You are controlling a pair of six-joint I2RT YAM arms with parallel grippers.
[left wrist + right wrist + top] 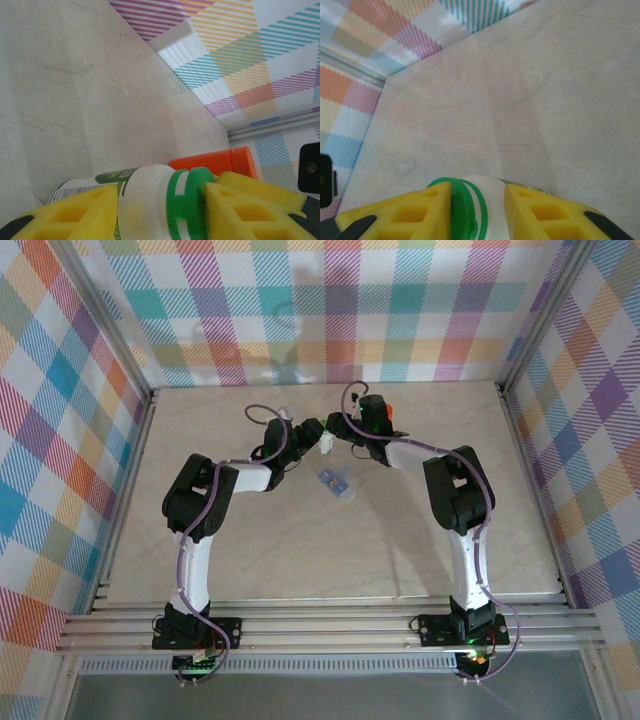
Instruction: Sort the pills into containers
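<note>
A white pill bottle (326, 443) with a green cap (189, 205) hangs above the middle of the table, held between both grippers. My left gripper (308, 434) is shut on it: in the left wrist view the left gripper (162, 202) has one yellow finger on the labelled body (145, 200) and the other on the cap's end. My right gripper (338, 432) grips it from the other side; in the right wrist view the right gripper (477, 197) has one finger on the cap (462, 205) and one on the white shoulder (492, 200). The pills are hidden. A small blue container (335, 482) lies on the table just in front.
An orange bottle by the right gripper (215, 160) shows just behind the white bottle. The pale marble table (250, 560) is walled by checked panels (330, 310) at the back and both sides. A metal rail (330, 625) runs along the near edge by the arm bases.
</note>
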